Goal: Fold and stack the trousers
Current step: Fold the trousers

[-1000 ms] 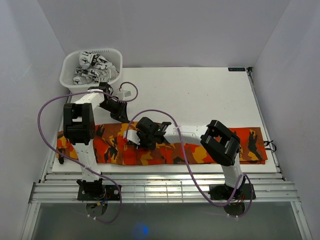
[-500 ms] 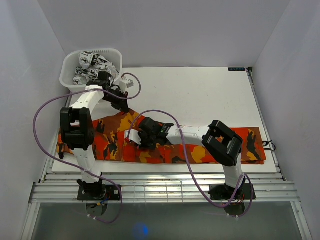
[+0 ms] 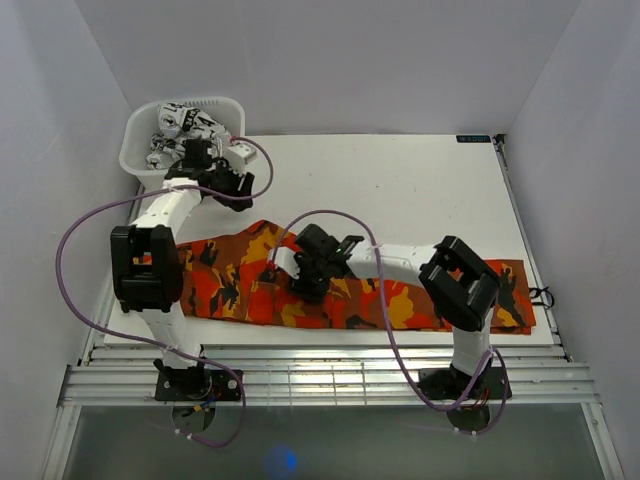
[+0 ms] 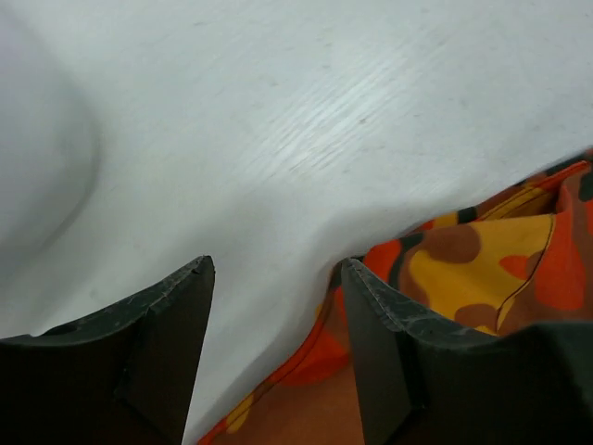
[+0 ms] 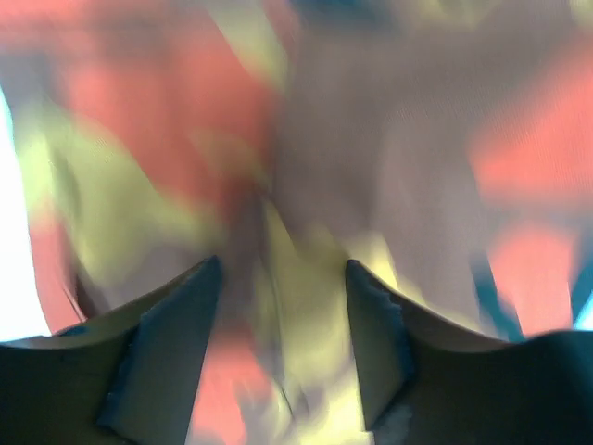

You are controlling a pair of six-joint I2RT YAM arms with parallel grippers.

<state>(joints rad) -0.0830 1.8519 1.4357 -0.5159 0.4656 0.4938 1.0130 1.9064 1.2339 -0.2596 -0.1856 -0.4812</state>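
My left arm (image 3: 150, 265) reaches to the upper left of the overhead view; my left pincer (image 4: 275, 271) stands spread, gripping nothing. My right arm (image 3: 460, 285) bends toward the centre, and my right pincer (image 5: 278, 273) is spread too, though blurred.

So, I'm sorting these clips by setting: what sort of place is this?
Probably a robotics lab cell: plain white walls enclose a white table, and a left arm and right arm are bolted to a metal frame at its near edge.
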